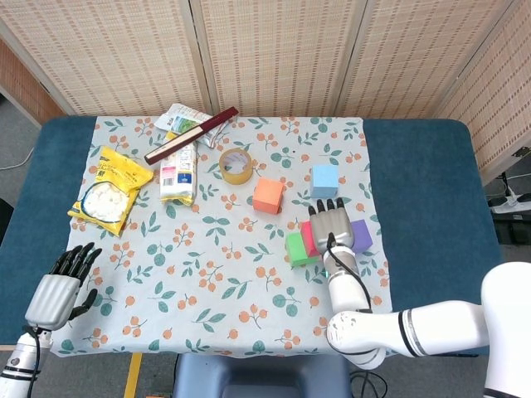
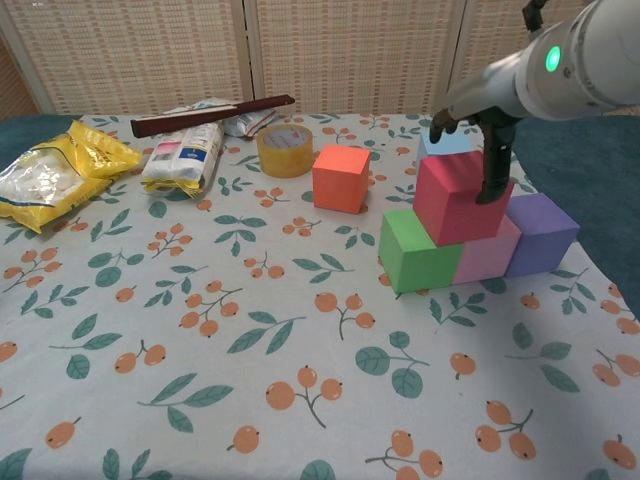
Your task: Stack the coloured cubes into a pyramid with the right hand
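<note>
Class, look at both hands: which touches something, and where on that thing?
The right hand is letting go of the red cube, one finger still at its top edge, above the green and pink cubes. The left hand holds nothing.

I see the green cube point(image 2: 415, 252), pink cube point(image 2: 488, 254) and purple cube point(image 2: 541, 232) touching in a row near the bench's right edge, with the red cube point(image 2: 455, 196) resting tilted on green and pink. My orange cube point(image 2: 341, 178) and light blue cube point(image 1: 324, 179) sit apart, toward the far edge.
</note>
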{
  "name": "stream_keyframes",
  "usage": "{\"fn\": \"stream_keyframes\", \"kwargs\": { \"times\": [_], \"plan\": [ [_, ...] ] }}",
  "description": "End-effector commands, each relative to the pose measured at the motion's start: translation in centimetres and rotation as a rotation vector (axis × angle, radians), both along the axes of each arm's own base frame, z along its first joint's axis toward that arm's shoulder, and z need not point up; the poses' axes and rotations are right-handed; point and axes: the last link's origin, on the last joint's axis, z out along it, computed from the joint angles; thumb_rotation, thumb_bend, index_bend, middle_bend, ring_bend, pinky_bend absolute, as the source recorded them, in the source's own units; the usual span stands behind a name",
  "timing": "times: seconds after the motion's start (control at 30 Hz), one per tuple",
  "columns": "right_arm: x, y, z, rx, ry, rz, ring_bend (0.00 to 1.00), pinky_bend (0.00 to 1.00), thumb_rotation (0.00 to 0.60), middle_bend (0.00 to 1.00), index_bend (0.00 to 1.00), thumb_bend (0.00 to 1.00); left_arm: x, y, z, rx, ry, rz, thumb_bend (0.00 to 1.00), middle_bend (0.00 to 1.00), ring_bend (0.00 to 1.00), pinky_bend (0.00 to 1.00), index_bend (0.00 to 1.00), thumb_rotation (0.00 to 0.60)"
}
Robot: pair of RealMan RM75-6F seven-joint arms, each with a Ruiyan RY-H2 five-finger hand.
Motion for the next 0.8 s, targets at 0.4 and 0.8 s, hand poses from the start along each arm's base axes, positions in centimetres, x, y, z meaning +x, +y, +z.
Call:
{"fn": "stream_keyframes", "kwargs": {
  "times": [0.4, 0.8],
  "plan": [
    [-0.6, -1.4, 4.2, -0.079, -0.224, -0.028, 0.0, 0.0, 0.6, 0.0, 0.0, 0.19, -0.1, 0.0, 0.2, 0.009, 0.002, 0.006, 0.44, 0.0, 0.0, 0.14, 0.0, 0.6],
    [-4.4, -7.7, 6.0, -0.224, -0.316, -0.102, 0.0, 0.0, 0.6, 0.0, 0.0, 0.19, -0.3, 0.5, -1.1, -0.005, 0.051, 0.02, 0.44, 0.0, 0.0, 0.14, 0.0, 0.6]
  ]
}}
